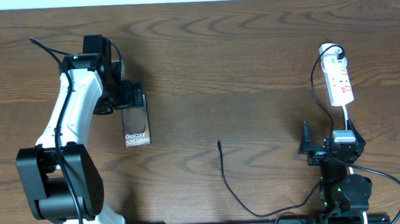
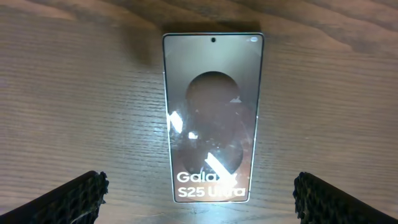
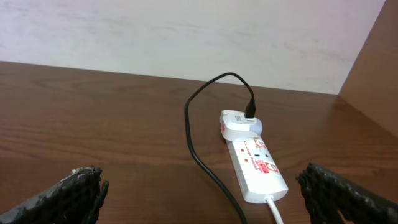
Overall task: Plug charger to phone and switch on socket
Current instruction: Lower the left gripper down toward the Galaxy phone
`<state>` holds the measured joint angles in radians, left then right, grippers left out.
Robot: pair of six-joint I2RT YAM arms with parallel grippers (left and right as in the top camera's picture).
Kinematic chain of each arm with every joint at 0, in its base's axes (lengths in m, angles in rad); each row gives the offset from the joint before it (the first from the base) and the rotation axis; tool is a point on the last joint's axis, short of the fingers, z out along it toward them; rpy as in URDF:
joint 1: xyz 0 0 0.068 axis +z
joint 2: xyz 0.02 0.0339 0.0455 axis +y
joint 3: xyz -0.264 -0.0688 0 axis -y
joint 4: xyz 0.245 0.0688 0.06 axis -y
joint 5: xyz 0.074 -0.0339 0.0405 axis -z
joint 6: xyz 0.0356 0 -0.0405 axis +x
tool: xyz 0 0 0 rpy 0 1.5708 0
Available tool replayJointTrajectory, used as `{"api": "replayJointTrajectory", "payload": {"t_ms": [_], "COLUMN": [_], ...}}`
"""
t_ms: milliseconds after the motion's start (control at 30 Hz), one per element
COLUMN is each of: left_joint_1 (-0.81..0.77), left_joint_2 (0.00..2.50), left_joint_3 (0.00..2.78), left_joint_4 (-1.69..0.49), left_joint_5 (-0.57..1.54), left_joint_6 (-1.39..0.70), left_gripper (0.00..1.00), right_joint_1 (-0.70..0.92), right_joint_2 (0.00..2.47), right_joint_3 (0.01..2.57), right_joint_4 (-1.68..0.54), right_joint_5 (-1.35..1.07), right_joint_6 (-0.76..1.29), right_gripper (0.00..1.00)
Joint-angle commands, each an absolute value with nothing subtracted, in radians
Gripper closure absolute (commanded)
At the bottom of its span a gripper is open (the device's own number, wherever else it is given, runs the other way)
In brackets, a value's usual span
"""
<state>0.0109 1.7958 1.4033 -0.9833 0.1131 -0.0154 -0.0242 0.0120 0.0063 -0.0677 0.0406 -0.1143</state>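
Note:
The phone (image 1: 137, 127) lies flat on the wooden table, screen up, with white "Galaxy S25 Ultra" lettering at its near end. My left gripper (image 1: 132, 98) hovers over the phone (image 2: 212, 115), open and holding nothing. The gripper (image 2: 199, 182) has one finger on each side of the lettered end. The charger's black cable (image 1: 225, 179) lies loose mid-table, its connector tip (image 1: 219, 142) right of the phone and apart from it. The white socket (image 1: 339, 81) lies at the far right. My right gripper (image 1: 328, 134) is open and empty just in front of the socket (image 3: 258, 165).
A white adapter (image 3: 239, 123) sits plugged into the socket's far end, with the black cable (image 3: 193, 143) looping out of it toward me. The socket's white cord (image 3: 275, 210) runs back under my right arm. The table's far edge meets a pale wall.

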Motion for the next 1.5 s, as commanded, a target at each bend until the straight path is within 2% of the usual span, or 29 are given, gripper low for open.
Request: {"api": "replayJointTrajectory", "payload": {"t_ms": [0,1467], "left_joint_1": [0.001,-0.024], "left_joint_2": [1.798,1.871], "left_joint_3": [1.411,1.262], "left_joint_4": [-0.982,-0.847], "left_joint_5": [0.073,0.073], "left_joint_6": [-0.033,-0.058], "left_gripper": [0.02,0.02], "right_joint_1": [-0.013,-0.013], "right_joint_2": [0.007,0.007], "right_joint_3": [0.006,0.006], "right_joint_4": [-0.072,-0.072], "right_joint_5": [0.039,0.039], "right_joint_6": [-0.121,-0.121], "right_gripper": [0.01,0.01]}}
